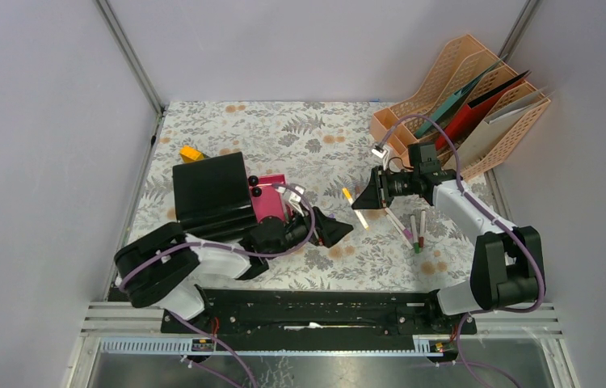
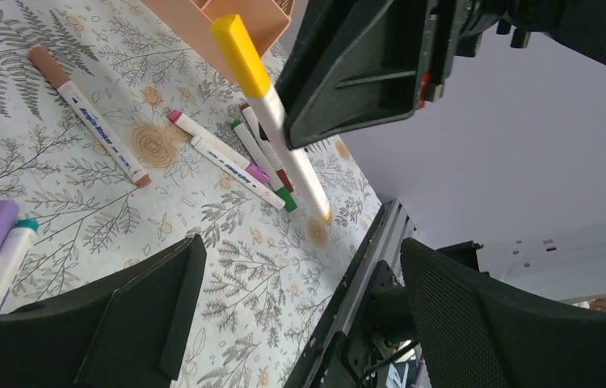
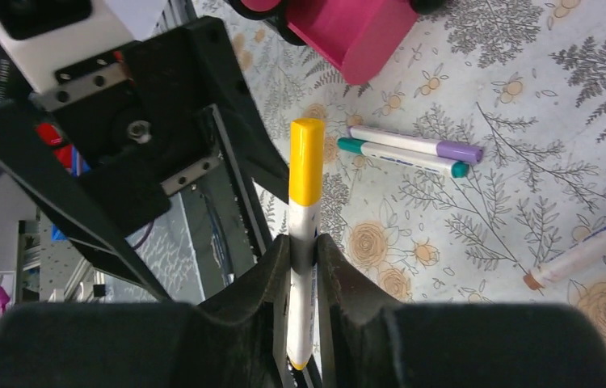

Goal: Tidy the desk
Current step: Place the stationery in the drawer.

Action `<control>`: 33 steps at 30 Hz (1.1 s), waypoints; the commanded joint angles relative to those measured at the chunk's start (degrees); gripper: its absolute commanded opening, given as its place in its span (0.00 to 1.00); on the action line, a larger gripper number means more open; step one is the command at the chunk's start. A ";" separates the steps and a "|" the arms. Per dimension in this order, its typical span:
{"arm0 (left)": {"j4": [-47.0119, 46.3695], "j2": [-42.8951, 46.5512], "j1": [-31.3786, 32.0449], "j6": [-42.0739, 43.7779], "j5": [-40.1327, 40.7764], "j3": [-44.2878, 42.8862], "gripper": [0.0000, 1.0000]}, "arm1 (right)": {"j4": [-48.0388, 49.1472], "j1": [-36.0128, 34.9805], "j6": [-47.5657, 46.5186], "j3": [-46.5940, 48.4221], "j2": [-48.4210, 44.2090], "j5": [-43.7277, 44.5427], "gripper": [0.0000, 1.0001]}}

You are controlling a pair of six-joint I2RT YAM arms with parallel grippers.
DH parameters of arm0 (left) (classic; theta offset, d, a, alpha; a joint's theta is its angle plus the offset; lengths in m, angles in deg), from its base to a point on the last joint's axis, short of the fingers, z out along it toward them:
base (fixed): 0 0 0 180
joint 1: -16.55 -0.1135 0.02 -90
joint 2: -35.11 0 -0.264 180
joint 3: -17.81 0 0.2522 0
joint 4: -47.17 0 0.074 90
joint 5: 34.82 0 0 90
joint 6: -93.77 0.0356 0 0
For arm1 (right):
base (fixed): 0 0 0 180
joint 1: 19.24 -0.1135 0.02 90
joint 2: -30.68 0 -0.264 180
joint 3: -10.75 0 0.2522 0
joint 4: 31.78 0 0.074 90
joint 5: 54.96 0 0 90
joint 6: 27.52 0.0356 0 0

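We see the desk (image 1: 308, 137), flat fern-printed cloth, filling the middle overhead; the right gripper (image 3: 304, 259) pinches a slim marker (image 3: 306, 174) with a yellow cap pointing to twelve o'clock, its barrel half hidden between the fingers (image 3: 267, 283); the left wrist view shows its whole length; the left gripper (image 2: 304, 255) gapes, empty; a latticed peach file rack (image 1: 477, 105) stands at two o'clock overhead.

Desk (image 1: 316, 137): rack (image 1: 477, 105) in far right corner, box (image 1: 212, 194) by left edge, case (image 1: 269, 202) just right of it, block (image 1: 191, 153) behind box, loose markers (image 1: 409, 230) right of centre, one marker (image 3: 306, 174) in right gripper (image 3: 304, 267) above centre.
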 commanded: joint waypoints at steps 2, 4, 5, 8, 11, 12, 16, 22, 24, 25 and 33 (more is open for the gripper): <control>-10.82 -6.57 1.19 -2.71 2.97 -5.23 0.91 | 3.49 0.19 3.57 -0.54 -2.75 -5.58 0.00; -11.68 -9.10 1.51 -3.35 3.25 -6.62 0.89 | 3.77 0.20 3.83 -0.69 -2.93 -6.04 0.00; -12.02 -10.20 1.62 -3.71 3.18 -7.37 0.87 | 3.78 0.20 3.92 -0.76 -2.99 -6.22 0.00; -12.23 -13.16 1.68 -4.56 2.90 -9.71 0.78 | 3.73 0.19 3.94 -0.80 -3.09 -6.42 0.00; -12.34 -15.29 1.64 -5.67 2.86 -11.62 0.71 | 3.78 0.26 3.94 -0.85 -3.24 -6.54 0.00; -12.34 -15.79 1.65 -5.95 2.94 -12.01 0.69 | 3.77 0.25 3.94 -0.85 -3.19 -6.60 0.00; -12.10 -17.03 1.63 -6.63 3.41 -12.86 0.51 | 3.73 0.20 3.86 -0.93 -3.09 -6.56 0.00; -11.11 -17.90 1.67 -7.37 3.03 -13.65 0.25 | 3.76 0.19 3.43 -1.09 -3.43 -6.17 0.00; -11.11 -17.76 1.63 -7.40 2.99 -13.53 0.14 | 3.76 0.22 3.34 -1.13 -3.51 -6.14 0.00; -11.11 -17.72 1.63 -7.37 3.06 -13.35 0.08 | 3.78 0.24 3.25 -1.18 -3.57 -6.16 0.00; -9.34 -14.72 1.65 -5.49 3.98 -11.36 0.00 | 3.59 0.24 1.88 -1.44 -4.57 -5.38 0.11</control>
